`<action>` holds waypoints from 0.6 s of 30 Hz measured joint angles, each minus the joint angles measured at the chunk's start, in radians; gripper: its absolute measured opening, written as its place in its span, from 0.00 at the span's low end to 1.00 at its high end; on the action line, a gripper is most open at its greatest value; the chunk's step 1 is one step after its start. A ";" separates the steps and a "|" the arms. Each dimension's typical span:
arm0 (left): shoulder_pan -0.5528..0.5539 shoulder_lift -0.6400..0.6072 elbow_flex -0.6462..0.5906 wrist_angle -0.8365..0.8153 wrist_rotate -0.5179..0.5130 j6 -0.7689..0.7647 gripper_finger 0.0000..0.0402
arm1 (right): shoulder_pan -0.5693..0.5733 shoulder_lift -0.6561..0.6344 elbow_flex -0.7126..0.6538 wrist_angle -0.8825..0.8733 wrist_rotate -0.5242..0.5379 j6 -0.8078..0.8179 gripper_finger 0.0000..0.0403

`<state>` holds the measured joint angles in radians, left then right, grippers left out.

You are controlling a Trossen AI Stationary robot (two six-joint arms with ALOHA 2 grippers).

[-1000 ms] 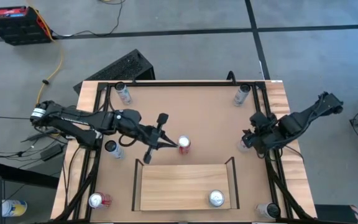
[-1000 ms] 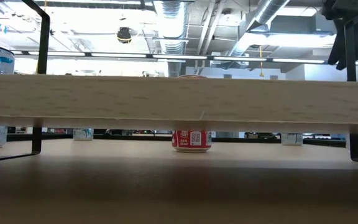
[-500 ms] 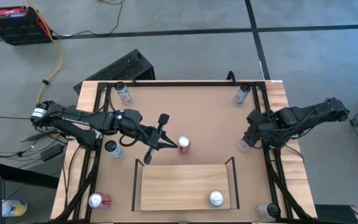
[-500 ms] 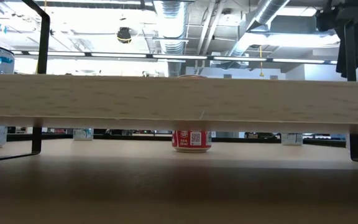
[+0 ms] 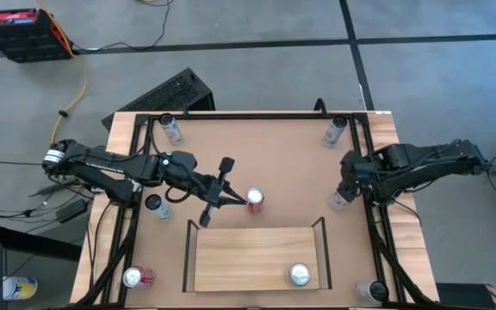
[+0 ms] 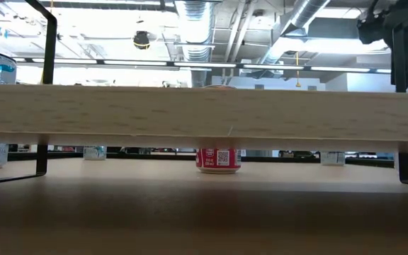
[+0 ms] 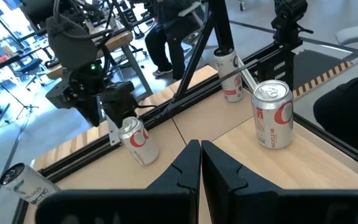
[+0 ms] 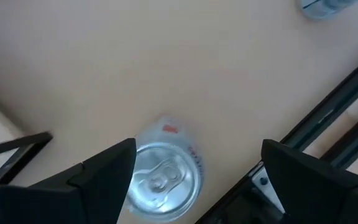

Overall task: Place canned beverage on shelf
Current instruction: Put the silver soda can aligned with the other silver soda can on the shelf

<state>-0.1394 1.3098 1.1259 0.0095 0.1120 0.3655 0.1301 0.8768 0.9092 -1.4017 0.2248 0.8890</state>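
The shelf point(image 5: 248, 250) is a pale wood board with black end rails at the table's near middle, and it crosses the low view point(image 6: 204, 117). One silver-topped can point(image 5: 299, 275) stands on it. A red can point(image 5: 254, 200) stands upright on the tabletop just beyond the shelf's far edge; it also shows in the low view point(image 6: 218, 159). My left gripper point(image 5: 238, 201) is shut, higher than this can and apart from it point(image 7: 199, 152). My right gripper point(image 5: 344, 189) is open above a can point(image 8: 163, 177) by the right rail, one finger on each side.
More cans stand at the far left point(image 5: 171, 129), far right point(image 5: 334, 131), left point(image 5: 156, 205), near left point(image 5: 136, 277) and near right point(image 5: 370, 291). Black frame rails point(image 5: 377, 232) run along the table's sides. People and chairs show beyond the table point(image 7: 166, 31).
My right arm has stretched out flatter. Its gripper has shifted a little while staying over the can by the right rail. My left gripper and the red can have kept still.
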 joint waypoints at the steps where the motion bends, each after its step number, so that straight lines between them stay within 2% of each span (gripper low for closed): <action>1: 0.000 0.000 0.000 -0.003 0.000 0.000 0.00 | 0.000 0.000 0.000 0.004 -0.013 0.000 0.93; 8: 0.000 0.000 0.000 -0.022 0.001 -0.008 0.00 | 0.020 0.000 0.000 0.017 -0.051 0.047 0.93; 14: 0.000 0.001 0.000 -0.029 0.001 -0.008 0.00 | 0.117 0.001 0.000 0.016 -0.043 0.148 0.93; 18: 0.000 0.001 0.000 -0.029 0.001 -0.005 0.00 | 0.181 0.016 0.000 0.009 0.000 0.208 0.93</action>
<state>-0.1394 1.3106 1.1259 -0.0193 0.1132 0.3609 0.3114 0.8929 0.9092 -1.3929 0.2246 1.0972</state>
